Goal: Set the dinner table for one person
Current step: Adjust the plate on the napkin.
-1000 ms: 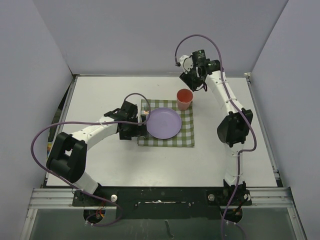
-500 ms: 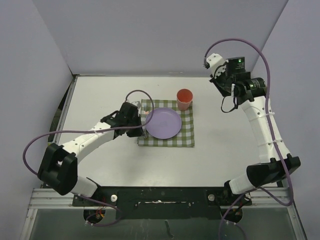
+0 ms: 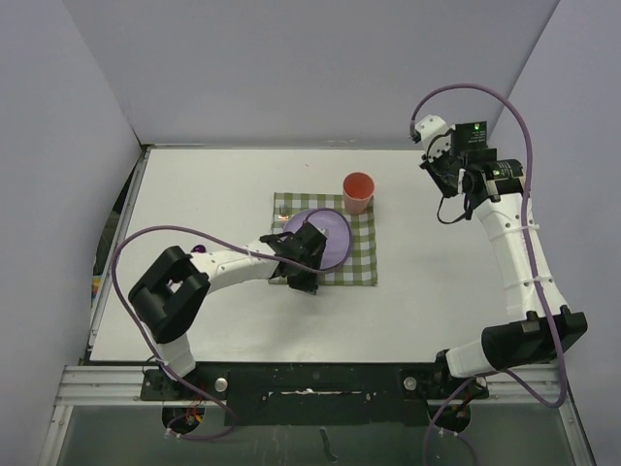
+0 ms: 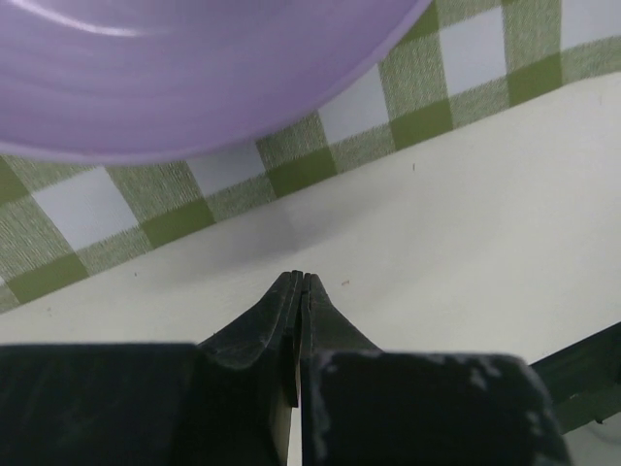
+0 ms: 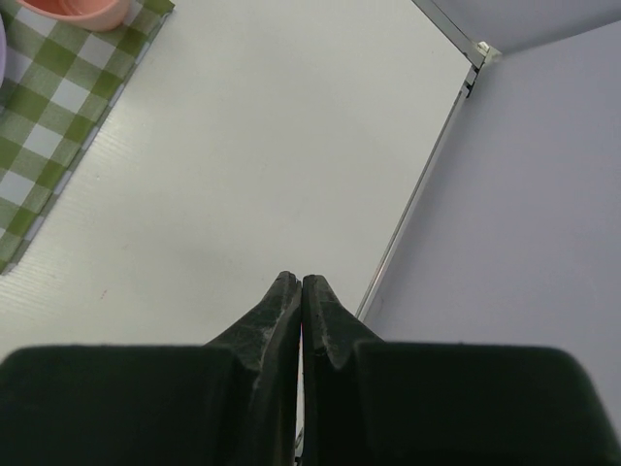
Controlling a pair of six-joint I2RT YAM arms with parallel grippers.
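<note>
The white dinner table [image 3: 194,194] carries a green-and-white checked cloth [image 3: 361,254]. On the cloth lies a purple plate [image 3: 332,233], and an orange-red cup [image 3: 358,191] stands at its far right corner. My left gripper [image 3: 303,272] is shut and empty at the cloth's near edge, over the plate's near-left rim. In the left wrist view the shut gripper [image 4: 298,278] hangs over bare table, with plate [image 4: 194,78] and cloth [image 4: 291,165] just ahead. My right gripper [image 3: 439,170] is shut and empty, raised at the back right, well clear of the cup [image 5: 78,10].
A small shiny item [image 3: 282,208] lies on the cloth's far left corner. Grey walls close in the table on three sides. In the right wrist view the metal-edged right border of the table [image 5: 437,165] runs under the gripper [image 5: 301,280].
The left arm has folded and swung from the cloth's left side to the plate's near-left rim, closing its jaws. The right arm has pulled away from the cup to the back right and closed.
</note>
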